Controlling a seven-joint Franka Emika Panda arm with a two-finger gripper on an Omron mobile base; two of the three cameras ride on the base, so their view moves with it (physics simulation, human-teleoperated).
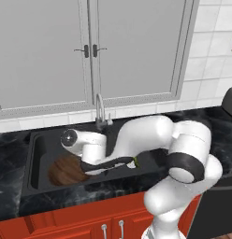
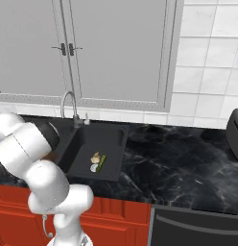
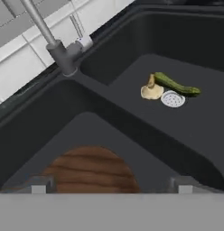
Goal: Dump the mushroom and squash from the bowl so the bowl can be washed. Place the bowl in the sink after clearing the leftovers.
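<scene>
Directly beneath pincer [image 3: 111,188], bowl [image 3: 91,170] in sink [image 3: 109,117] basin, fingers astride.

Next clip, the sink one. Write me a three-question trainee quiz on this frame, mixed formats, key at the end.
1. True or false: the shallow dark-brown wooden bowl lies in the same basin of the black double-basin sink as the leftovers.
2. Which piece lies right beside the round silver drain? A. the small pale cream mushroom B. the curved chrome faucet C. the wooden bowl
3. Fill in: the elongated dark-green squash lies ___ the mushroom, touching it or nearly so.

Key: 1. False, they are in separate basins. 2. A. 3. beside.
</scene>
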